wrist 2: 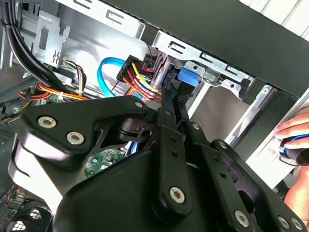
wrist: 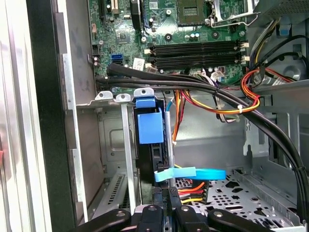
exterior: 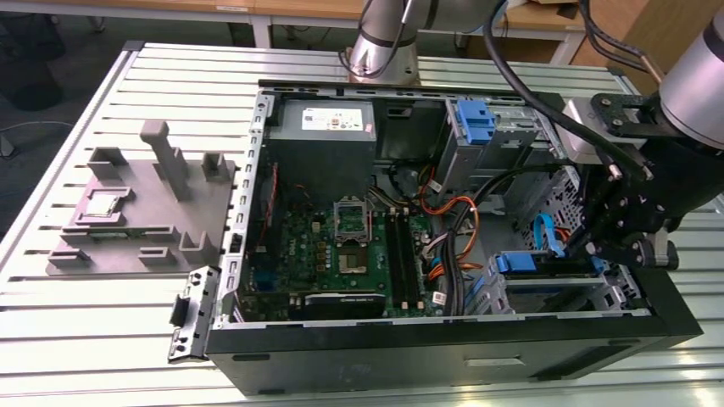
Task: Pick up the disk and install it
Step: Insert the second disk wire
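The disk point(exterior: 530, 264), with blue carrier rails, sits in the drive bay at the front corner of the open computer case point(exterior: 453, 356), on the exterior view's right. In the first wrist view the disk point(wrist: 150, 128) is seen end-on, its blue tab between the bay's metal walls. My gripper point(exterior: 591, 254) hangs right at the disk's outer end. In both wrist views its long black fingers lie close together, and the gripper point(wrist: 167, 121) has its tips against the blue end of the disk point(wrist 2: 188, 77). I see nothing clamped between the fingers.
Bundled black, orange and red cables point(wrist: 227, 104) and a light-blue data cable point(wrist: 190, 173) run close past the bay. A second blue carrier point(exterior: 476, 120) sits in the upper bay. A grey fixture block point(exterior: 136, 208) stands left of the case. A person's hand point(wrist 2: 294, 137) rests outside the case.
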Available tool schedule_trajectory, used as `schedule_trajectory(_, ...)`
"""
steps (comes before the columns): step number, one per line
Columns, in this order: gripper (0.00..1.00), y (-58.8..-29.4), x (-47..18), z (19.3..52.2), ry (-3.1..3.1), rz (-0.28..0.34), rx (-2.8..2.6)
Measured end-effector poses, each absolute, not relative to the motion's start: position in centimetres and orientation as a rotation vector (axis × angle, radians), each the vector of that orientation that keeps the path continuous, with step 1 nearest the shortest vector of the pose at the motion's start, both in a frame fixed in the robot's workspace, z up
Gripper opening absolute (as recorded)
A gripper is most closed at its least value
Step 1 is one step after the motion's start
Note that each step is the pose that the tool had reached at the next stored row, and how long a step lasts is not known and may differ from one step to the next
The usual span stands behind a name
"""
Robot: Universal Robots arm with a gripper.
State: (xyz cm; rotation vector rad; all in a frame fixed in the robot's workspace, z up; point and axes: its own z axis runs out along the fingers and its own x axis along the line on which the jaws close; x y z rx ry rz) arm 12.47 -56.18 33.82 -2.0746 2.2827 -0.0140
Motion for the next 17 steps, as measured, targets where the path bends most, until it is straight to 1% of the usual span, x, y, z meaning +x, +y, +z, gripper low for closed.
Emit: schedule_trajectory(17,0.16,-56.18,12.41,33.58,2.281,-0.023,-2.084)
